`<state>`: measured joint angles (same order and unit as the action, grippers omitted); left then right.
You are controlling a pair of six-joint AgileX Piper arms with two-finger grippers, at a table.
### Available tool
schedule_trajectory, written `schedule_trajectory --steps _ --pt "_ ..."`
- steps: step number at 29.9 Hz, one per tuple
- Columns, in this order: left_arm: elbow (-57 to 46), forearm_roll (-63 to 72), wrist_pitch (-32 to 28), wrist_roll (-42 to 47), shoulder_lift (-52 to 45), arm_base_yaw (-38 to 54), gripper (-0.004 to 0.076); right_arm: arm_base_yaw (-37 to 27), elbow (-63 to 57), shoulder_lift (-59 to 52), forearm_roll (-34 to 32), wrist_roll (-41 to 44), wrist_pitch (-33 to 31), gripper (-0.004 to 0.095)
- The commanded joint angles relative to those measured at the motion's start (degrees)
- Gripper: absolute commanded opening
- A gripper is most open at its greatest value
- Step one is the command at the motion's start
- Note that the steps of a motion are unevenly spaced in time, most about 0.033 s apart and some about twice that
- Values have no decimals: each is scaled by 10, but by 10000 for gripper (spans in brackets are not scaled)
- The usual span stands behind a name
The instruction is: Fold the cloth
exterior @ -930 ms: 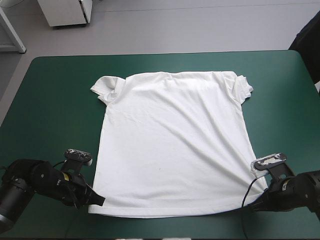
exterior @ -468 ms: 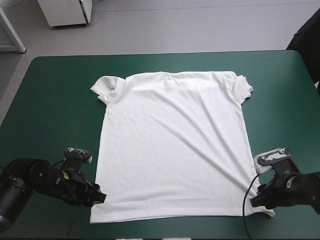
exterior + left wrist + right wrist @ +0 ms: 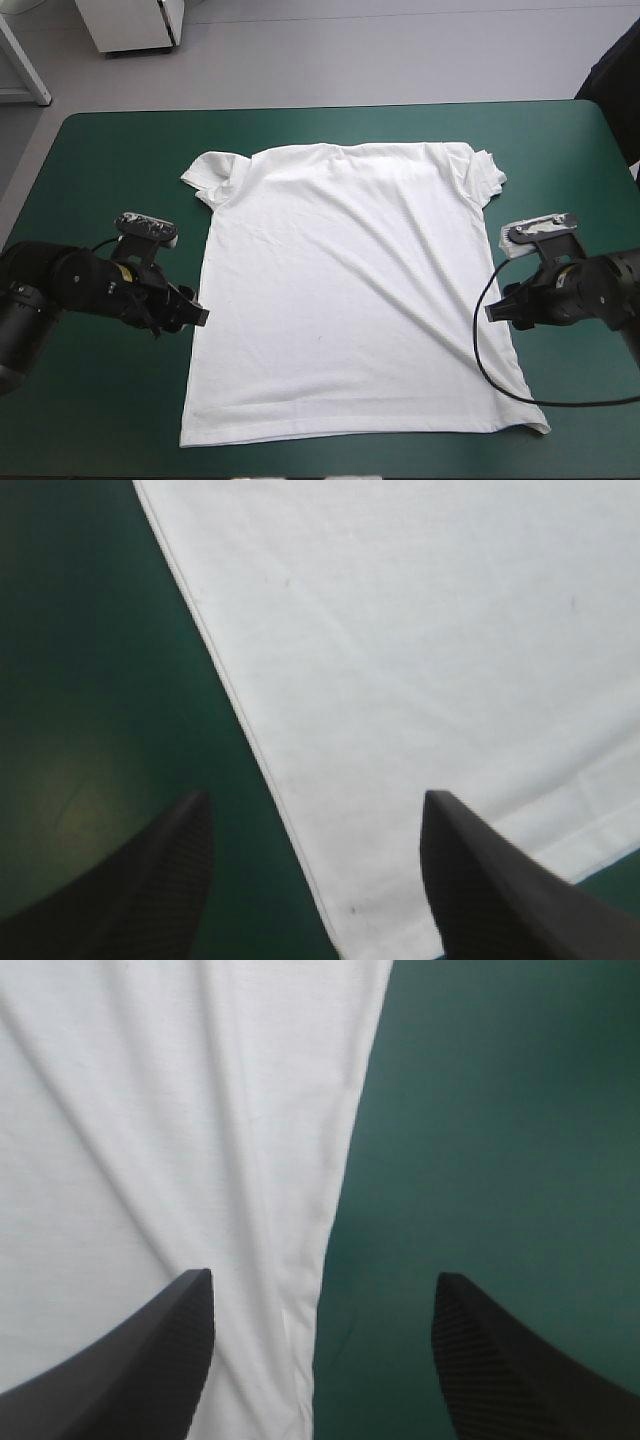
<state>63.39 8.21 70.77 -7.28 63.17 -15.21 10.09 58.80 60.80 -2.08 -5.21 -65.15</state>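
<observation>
Here, one T-shirt [image 3: 340, 290], two parted hands [image 3: 198, 317] [image 3: 490, 313].

Right gripper [image 3: 322, 1274] open, black fingers [image 3: 140, 1360] wide apart. T-shirt [image 3: 150, 1140] side edge runs between them. One finger sits over creased white fabric, the other over bare teal-green cover [image 3: 500, 1110]. Nothing gripped.

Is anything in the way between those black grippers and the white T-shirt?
Nothing visible does. The left gripper and the right gripper, both open, are well above the side edges of the T-shirt.
</observation>
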Motion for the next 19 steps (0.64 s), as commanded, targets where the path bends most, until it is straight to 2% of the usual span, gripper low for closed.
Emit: schedule_trajectory --steps 1,4,10,15,19 --pt "56 10 29 -10 18 0 446 0 50 15 27 -3 -7 594" --pt "72 30 29 -10 16 0 433 0 70 8 21 -17 -18 558" --pt "79 77 26 -8 3 0 377 0 81 -36 36 -18 9 530" --pt "79 109 29 -22 -4 0 336 4 78 -49 92 -13 -55 531" --pt "79 105 30 -22 -13 0 335 29 57 -62 79 -12 -64 531"
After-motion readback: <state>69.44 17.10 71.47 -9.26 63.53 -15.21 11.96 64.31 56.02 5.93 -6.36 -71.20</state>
